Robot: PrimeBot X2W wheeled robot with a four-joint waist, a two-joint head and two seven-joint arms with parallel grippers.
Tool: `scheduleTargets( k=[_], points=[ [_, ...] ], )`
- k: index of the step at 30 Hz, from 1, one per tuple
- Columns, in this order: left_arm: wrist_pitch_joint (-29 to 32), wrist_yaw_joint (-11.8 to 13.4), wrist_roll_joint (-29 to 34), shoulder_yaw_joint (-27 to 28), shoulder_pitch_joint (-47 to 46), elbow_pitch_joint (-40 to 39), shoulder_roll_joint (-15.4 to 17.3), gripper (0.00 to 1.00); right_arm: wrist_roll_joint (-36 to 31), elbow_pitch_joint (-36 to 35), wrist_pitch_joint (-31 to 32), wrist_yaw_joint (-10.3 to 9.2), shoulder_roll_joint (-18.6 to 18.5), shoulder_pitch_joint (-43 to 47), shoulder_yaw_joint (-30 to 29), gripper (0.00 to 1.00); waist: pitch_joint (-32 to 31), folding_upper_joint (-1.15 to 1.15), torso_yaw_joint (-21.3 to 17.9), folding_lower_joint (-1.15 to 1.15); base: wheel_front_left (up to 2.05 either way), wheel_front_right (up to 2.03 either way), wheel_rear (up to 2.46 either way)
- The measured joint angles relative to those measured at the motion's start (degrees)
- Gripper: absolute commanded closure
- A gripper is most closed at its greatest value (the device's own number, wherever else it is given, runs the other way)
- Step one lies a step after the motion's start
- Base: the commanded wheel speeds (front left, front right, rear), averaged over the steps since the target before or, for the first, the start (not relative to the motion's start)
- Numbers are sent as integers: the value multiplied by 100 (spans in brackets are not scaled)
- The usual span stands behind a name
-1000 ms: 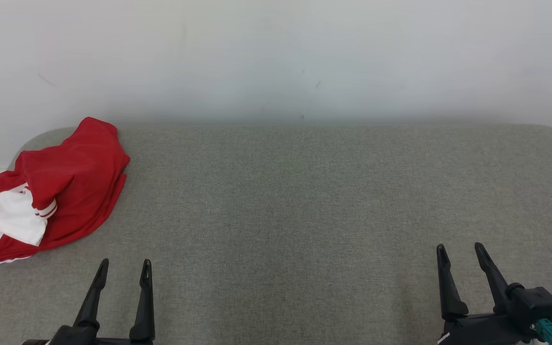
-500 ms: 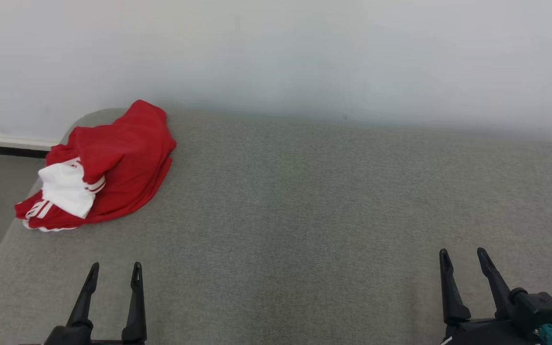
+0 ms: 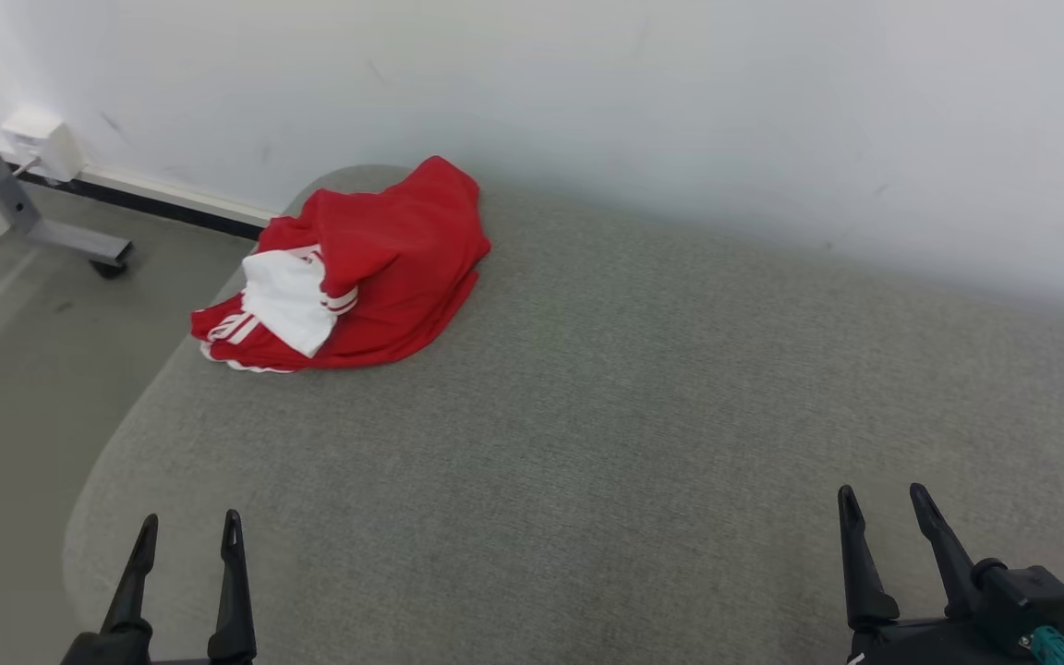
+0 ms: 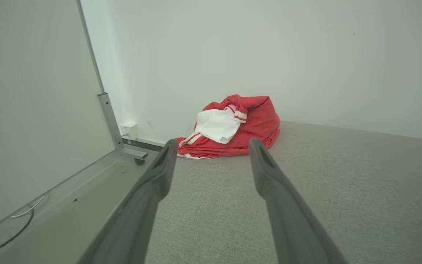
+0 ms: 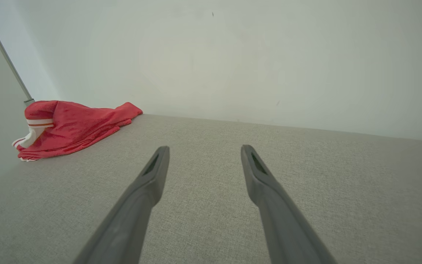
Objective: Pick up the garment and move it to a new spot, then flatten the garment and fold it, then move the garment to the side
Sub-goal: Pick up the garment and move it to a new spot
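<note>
A crumpled red garment (image 3: pixel 384 268) with white trim and a white patch lies bunched at the far left corner of the grey fabric table (image 3: pixel 643 425), close to the wall. The left wrist view has the garment (image 4: pixel 255 121) straight ahead, beyond the fingertips. From the right wrist it appears as a low red heap (image 5: pixel 71 126) far to the left. My left gripper (image 3: pixel 188 526) hovers open near the table's front left edge, well short of the garment. At the front right my right gripper (image 3: pixel 883 503) is open too, holding nothing.
A white wall (image 3: pixel 680 111) runs along the table's far edge. Left of the table is grey floor (image 3: pixel 6 369), with a metal frame leg on a caster (image 3: pixel 79 245) and a white wall box (image 3: pixel 42 148). A thin cable (image 4: pixel 13 227) lies on the floor.
The head camera has turned left, so the whole picture shifted right and the floor and frame leg came into sight. The garment lies as before. Both grippers stay open.
</note>
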Motion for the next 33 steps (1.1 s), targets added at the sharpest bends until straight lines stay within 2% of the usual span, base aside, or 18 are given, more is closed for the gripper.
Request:
scheduleTargets(
  k=[8,13,26,30,33],
  points=[
    [1,125,3,74,29,59,26,0,0,13,46,0,0,4,47,0,-5,0,593,0,0,0,0],
    [0,275,-12,224,121,-71,47,0,-35,4,103,0,1,-114,196,0,40,0,824,0,0,0,0],
    [0,453,-58,417,305,-223,16,0,-90,138,135,0,1,-350,338,0,191,0,911,0,0,0,0],
    [1,433,-135,405,174,-125,16,0,-97,148,89,0,1,-315,226,0,174,0,871,0,0,0,0],
    [38,322,-216,370,-142,-26,93,0,-134,118,88,0,-1,-210,119,0,176,0,826,0,0,0,0]
  ],
)
